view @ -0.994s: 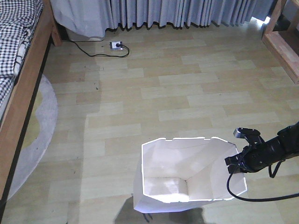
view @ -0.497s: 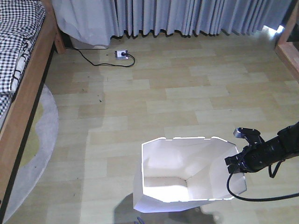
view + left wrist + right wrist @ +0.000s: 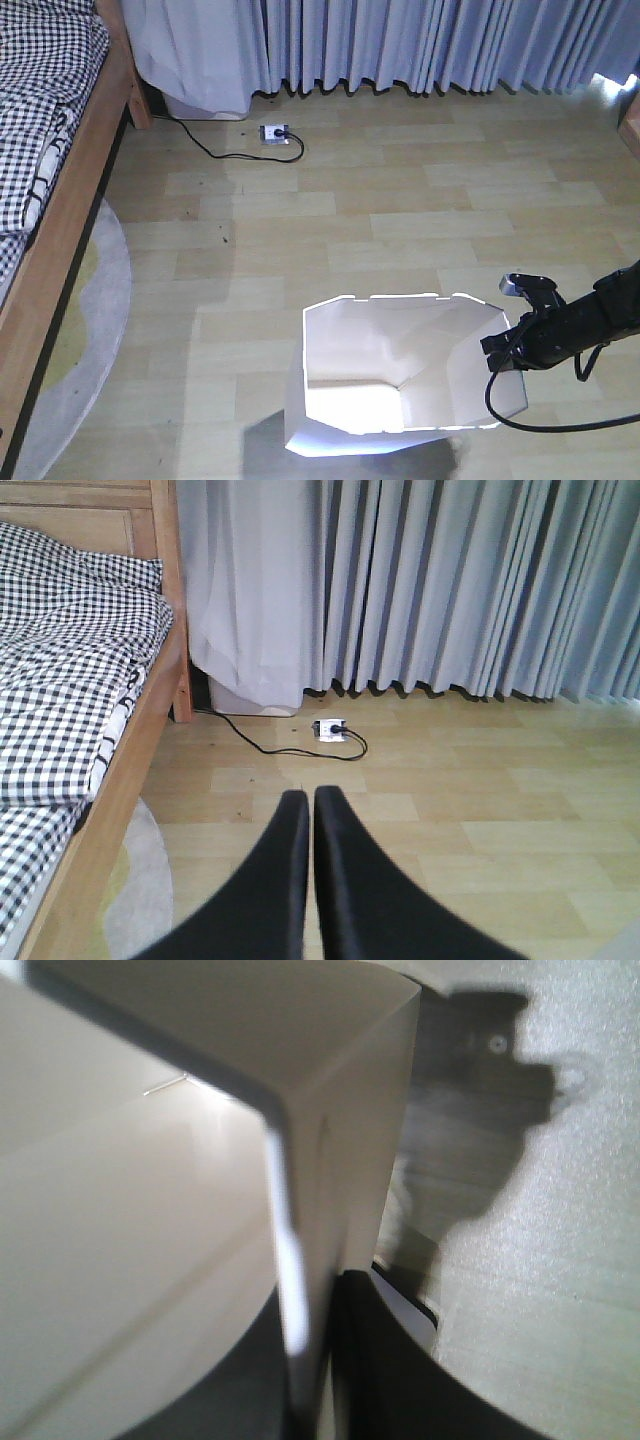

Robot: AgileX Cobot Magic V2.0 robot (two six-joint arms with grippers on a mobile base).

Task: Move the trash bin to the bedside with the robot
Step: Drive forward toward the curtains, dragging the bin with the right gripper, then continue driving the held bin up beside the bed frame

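The white trash bin (image 3: 400,375) is held up above the wood floor at the lower middle of the front view, its cream inside showing. My right gripper (image 3: 506,350) is shut on its right rim. In the right wrist view the thin bin wall (image 3: 300,1210) runs between the two black fingers of that gripper (image 3: 312,1360). The bed (image 3: 60,200), with its light wooden frame and black-and-white check bedding, fills the left edge, well apart from the bin. My left gripper (image 3: 311,800) is shut on nothing and points over the floor, with the bed (image 3: 80,660) to its left.
Grey curtains (image 3: 420,45) hang along the far wall. A white power strip (image 3: 275,131) with a black cable lies on the floor in front of them. A round grey rug (image 3: 95,330) lies beside the bed. A wooden piece shows at the right edge (image 3: 632,115).
The floor, power strip and curtains have slid down and to the right in the front view, and more curtain shows. The bin and right gripper keep their place in the frame.
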